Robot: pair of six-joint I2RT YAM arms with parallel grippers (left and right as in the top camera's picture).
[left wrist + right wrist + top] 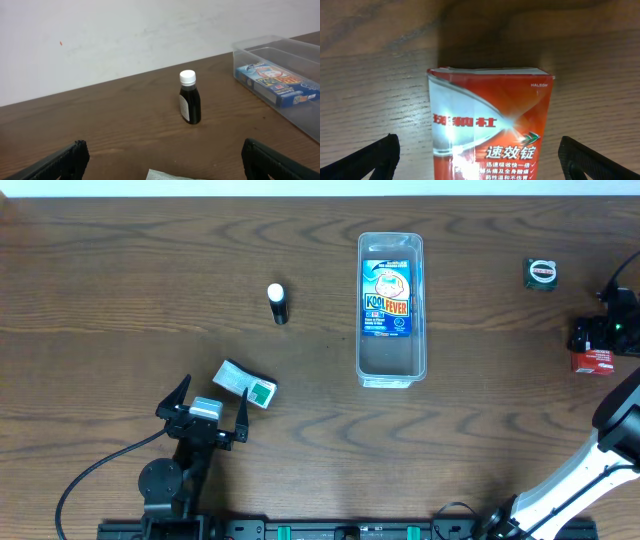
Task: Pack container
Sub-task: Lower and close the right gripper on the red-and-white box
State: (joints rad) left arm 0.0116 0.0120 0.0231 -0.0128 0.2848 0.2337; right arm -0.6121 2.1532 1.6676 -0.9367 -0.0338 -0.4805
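Container point(390, 362), holding a blue box point(387, 298), lies mid-table, well apart from both grippers. Left gripper point(214, 388): jaws wide open, empty, beside a white-green box point(246, 383). Right gripper point(477, 146): jaws wide open, flanking a red box point(490, 105), clear of its sides.

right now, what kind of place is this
Probably a robot lab workbench: a wood-grain table against a plain white wall, with a dark bottle, a red medicine box and a clear container set out on it.
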